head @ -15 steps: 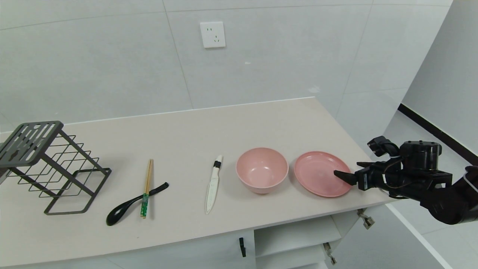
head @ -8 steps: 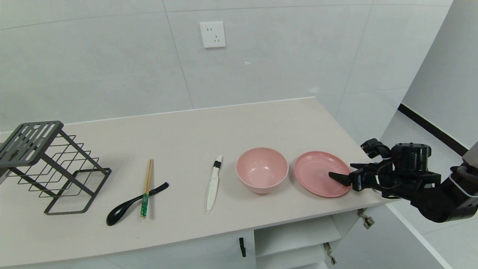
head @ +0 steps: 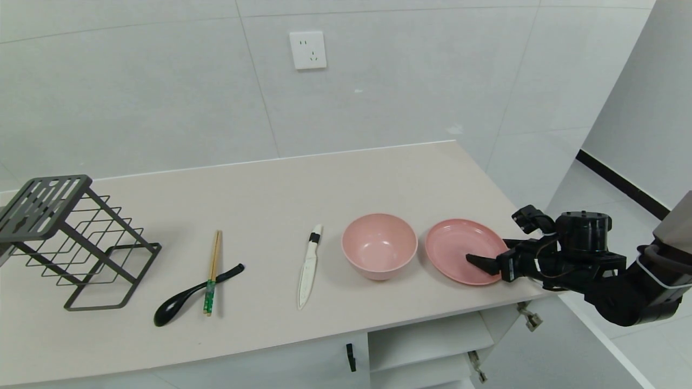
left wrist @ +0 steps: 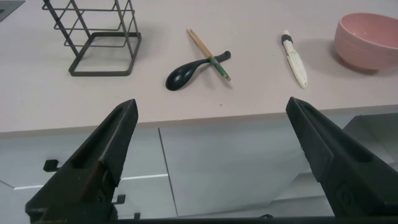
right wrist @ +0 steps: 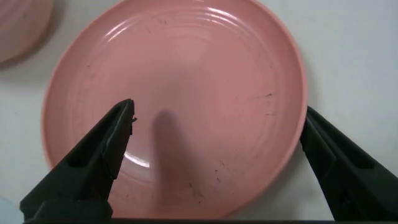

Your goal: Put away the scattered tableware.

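a: since a second ago the right gripper (head: 486,253) slid further in over the pink plate (head: 451,240), fingers apart.
b: plate's where?
a: flat on the counter (head: 324,178), just beside the pink bowl (head: 379,246). left gripper (left wrist: 211,102) is spread wide too.

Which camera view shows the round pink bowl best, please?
The head view: the round pink bowl sits whole on the beige counter, its inside visible. The left wrist view crops it at the frame edge; the right wrist view catches a sliver of rim.
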